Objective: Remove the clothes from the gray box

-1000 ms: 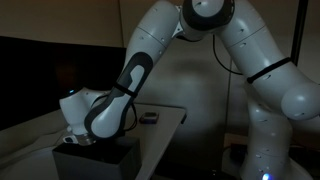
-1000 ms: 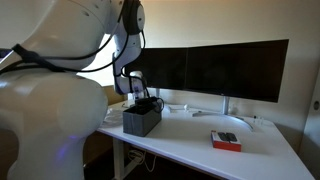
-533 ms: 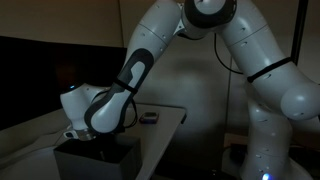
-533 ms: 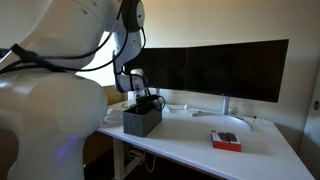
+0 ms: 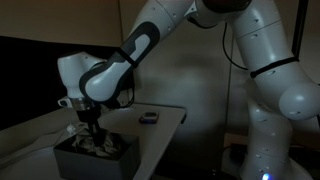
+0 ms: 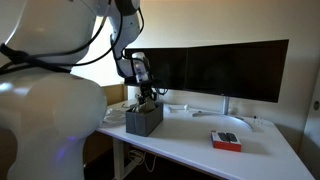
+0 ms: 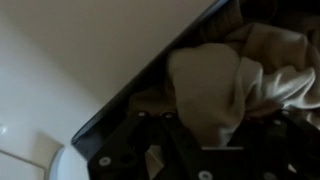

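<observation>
The gray box (image 5: 95,162) stands on the white desk and also shows in the other exterior view (image 6: 142,122). Beige clothes (image 5: 97,144) bulge out of its top. My gripper (image 5: 87,127) hangs just above the box, shut on a pinch of the cloth that trails down into it. It also shows in an exterior view (image 6: 147,98) with cloth hanging under it. In the wrist view the beige clothes (image 7: 205,85) fill the space in front of my dark fingers (image 7: 165,150), with the box's dark rim (image 7: 120,105) running diagonally beside them.
Two dark monitors (image 6: 232,70) stand behind the box. A red flat object (image 6: 226,141) lies toward the desk's other end. A small dark item (image 5: 148,118) lies on the desk (image 5: 165,120) past the box. My arm's large body fills the near side.
My gripper has risen out of the box, from deep inside it to just above its rim, drawing some of the cloth up with it.
</observation>
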`<state>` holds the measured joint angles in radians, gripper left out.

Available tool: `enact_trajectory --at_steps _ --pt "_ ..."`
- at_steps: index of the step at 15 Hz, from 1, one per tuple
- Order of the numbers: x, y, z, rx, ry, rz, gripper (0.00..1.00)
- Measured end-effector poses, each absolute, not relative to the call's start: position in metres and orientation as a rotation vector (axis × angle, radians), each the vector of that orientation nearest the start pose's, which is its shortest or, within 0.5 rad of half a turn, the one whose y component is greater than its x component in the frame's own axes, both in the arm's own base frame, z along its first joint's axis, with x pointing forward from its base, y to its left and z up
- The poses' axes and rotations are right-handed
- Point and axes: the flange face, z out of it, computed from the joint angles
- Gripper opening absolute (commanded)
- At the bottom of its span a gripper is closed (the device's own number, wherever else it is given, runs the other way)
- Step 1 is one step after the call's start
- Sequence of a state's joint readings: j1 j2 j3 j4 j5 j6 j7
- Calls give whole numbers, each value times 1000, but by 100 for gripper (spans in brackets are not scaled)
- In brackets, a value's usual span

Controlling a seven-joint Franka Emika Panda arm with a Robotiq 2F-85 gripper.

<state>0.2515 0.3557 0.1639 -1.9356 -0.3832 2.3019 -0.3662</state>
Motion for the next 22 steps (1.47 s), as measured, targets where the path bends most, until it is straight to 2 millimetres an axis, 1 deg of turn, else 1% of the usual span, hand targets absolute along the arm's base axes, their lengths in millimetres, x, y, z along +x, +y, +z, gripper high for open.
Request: enact_trajectory --at_steps 2,4,6,8,10,12,15,17,19,20,22 --pt "582 234 354 -2966 -1639 -139 4" --pt "591 230 406 -2979 -1649 -238 4" --pt "596 231 456 -2975 -1680 -351 4" --pt "600 237 502 -2958 -1718 -473 4" --pt "605 241 542 -2942 -1742 -595 4" --pt "609 242 578 -2926 -1756 -705 4" --pt "609 250 623 -2875 -1812 -846 3" --pt "603 264 646 -2815 -1881 -921 4" --pt "591 286 663 -2727 -1977 -973 4" --pt "584 299 667 -2672 -2030 -987 3" --pt "570 325 671 -2549 -2130 -991 4"
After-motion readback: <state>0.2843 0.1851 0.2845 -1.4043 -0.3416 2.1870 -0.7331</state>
